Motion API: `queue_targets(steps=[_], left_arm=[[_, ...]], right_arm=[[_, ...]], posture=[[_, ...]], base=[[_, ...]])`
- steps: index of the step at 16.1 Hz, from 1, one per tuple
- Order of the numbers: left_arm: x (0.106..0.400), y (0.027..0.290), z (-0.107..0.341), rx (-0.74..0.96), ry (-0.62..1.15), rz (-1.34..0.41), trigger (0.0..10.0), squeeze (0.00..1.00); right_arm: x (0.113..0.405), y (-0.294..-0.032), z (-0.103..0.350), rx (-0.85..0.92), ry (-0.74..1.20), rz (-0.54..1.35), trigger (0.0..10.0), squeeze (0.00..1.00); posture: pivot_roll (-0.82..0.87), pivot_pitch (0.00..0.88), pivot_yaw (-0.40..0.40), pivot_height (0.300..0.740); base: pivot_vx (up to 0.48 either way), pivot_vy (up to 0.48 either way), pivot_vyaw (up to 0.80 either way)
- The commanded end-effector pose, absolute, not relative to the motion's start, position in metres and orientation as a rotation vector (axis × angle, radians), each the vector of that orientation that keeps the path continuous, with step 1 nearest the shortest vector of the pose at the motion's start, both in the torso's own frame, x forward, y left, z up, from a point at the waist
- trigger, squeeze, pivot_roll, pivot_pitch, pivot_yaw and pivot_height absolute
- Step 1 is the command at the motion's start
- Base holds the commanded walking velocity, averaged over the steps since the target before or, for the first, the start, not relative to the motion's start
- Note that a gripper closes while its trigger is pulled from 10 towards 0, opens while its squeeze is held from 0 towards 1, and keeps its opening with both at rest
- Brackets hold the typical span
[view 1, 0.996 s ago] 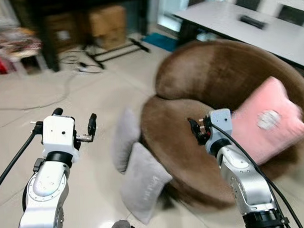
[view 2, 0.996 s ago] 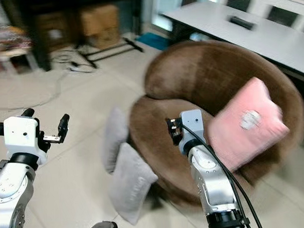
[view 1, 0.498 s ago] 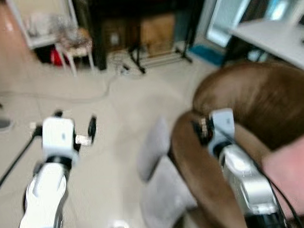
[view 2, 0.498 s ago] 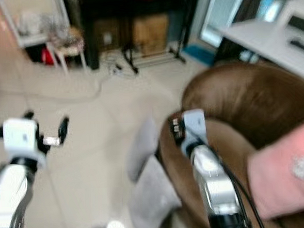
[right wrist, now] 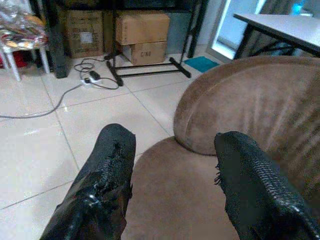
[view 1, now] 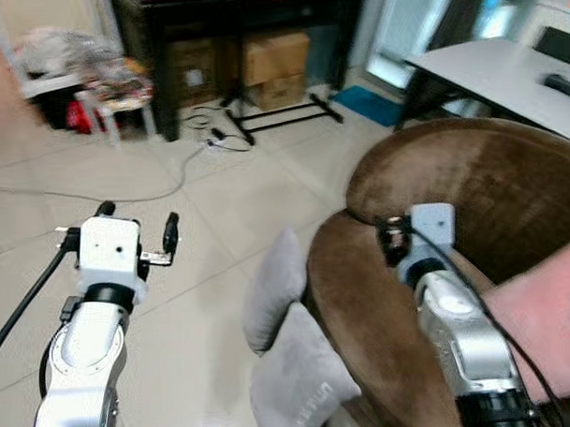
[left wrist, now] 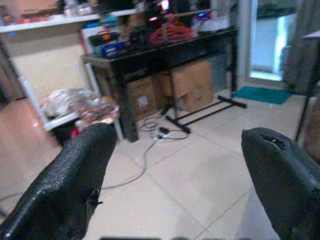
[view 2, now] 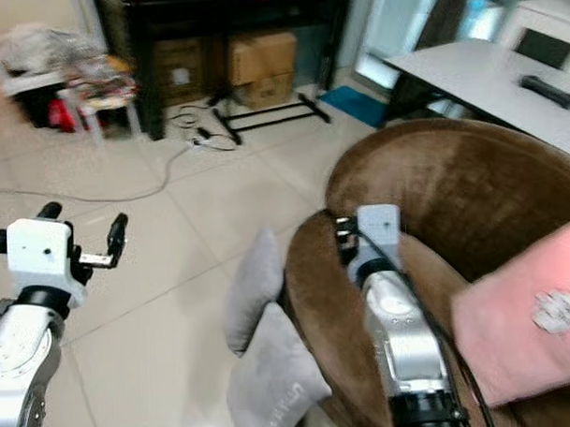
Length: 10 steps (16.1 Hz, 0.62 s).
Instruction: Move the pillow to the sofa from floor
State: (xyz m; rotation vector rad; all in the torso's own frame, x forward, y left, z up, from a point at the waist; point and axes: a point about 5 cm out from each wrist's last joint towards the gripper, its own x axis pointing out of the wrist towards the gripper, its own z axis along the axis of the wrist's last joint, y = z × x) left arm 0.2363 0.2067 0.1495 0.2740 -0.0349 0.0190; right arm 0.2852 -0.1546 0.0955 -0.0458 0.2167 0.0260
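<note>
Left gripper (view 1: 138, 221), fingers spread and empty, raised above the tiled floor (view 1: 176, 302); right gripper (right wrist: 172, 185), fingers apart, over the brown sofa (view 1: 453, 198), at whose base two grey pillows (view 1: 288, 349) lean, well away from the cardboard boxes (view 1: 275, 59).

**Left wrist: open jaws over bare tile**

My left gripper (left wrist: 175, 165) hangs with its jaws wide apart, holding nothing; one textured black finger (left wrist: 70, 180) frames each side. Between them lies pale glossy tiled floor (left wrist: 200, 185). Beyond stands a dark black bench (left wrist: 165, 50) with brown cardboard boxes (left wrist: 192, 85) beneath it, a white cable (left wrist: 145, 160) trailing across the tiles, and a teal mat (left wrist: 262, 94) near the bright doorway.
</note>
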Motion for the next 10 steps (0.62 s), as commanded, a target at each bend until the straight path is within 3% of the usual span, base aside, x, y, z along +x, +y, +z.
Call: queue_targets(steps=[1,2,10], left_arm=[[0.237,0.203,0.149,0.271,-0.037,0.008,10.0,0.0],[0.238,0.203,0.149,0.268,-0.038,0.007,10.0,0.0],[0.24,0.209,0.153,0.304,-0.066,0.035,10.0,0.0]], right_arm=[[0.284,-0.165,0.093,-0.053,0.23,-0.016,10.0,0.0],[0.284,-0.165,0.094,-0.05,0.227,-0.013,10.0,0.0],[0.277,-0.167,0.084,0.081,0.226,-0.074,10.0,0.0]], posture=[[0.11,0.0,-0.09,0.74],[0.11,0.0,-0.091,0.74],[0.13,0.0,-0.076,0.725]], base=[[0.0,0.0,-0.8],[0.0,0.0,-0.8],[0.0,0.0,0.0]])
